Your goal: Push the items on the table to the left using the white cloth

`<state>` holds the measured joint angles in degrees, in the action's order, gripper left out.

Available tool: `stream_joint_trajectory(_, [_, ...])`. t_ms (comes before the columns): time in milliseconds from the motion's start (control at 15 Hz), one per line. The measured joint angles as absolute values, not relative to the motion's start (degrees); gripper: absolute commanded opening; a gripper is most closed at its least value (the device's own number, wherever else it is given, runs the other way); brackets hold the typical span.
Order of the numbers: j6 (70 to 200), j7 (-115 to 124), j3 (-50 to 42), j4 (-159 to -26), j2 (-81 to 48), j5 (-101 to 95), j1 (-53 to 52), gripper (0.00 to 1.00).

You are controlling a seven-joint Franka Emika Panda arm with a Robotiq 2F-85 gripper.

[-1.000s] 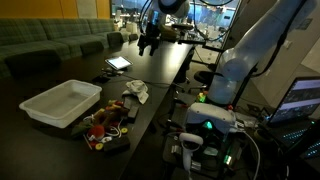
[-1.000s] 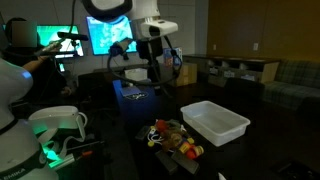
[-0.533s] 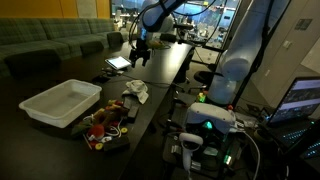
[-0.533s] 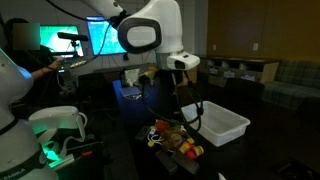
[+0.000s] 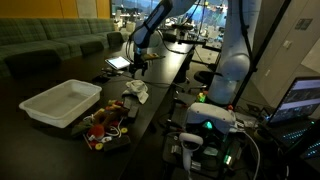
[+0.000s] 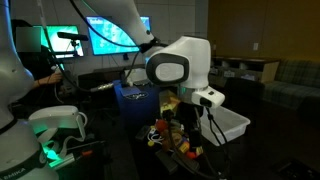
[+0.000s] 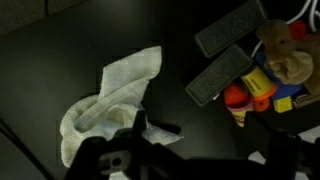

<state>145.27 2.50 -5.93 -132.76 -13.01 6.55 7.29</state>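
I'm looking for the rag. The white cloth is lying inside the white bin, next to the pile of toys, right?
Not quite. The white cloth lies on the dark table, not inside the white bin. It is still next to the pile of toys. The wrist view shows it.

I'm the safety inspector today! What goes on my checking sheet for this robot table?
Surface: dark, shiny table.
Job's things: crumpled white cloth lying on the table; toy heap a little apart from it.
Clutter: white bin next to the toys; two dark flat blocks between cloth and toys.
Grippers: gripper open, holding nothing, above the cloth.
Cables: some by the lit box beside the table; some on the table too.
Surroundings: green sofa; bright screens.
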Motion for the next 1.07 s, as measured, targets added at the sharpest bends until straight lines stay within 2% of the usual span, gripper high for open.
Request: stream_joint_trajectory(1067, [151.2, -8.0, -4.2, -110.8, -42.3, 7.0, 19.0, 1.0])
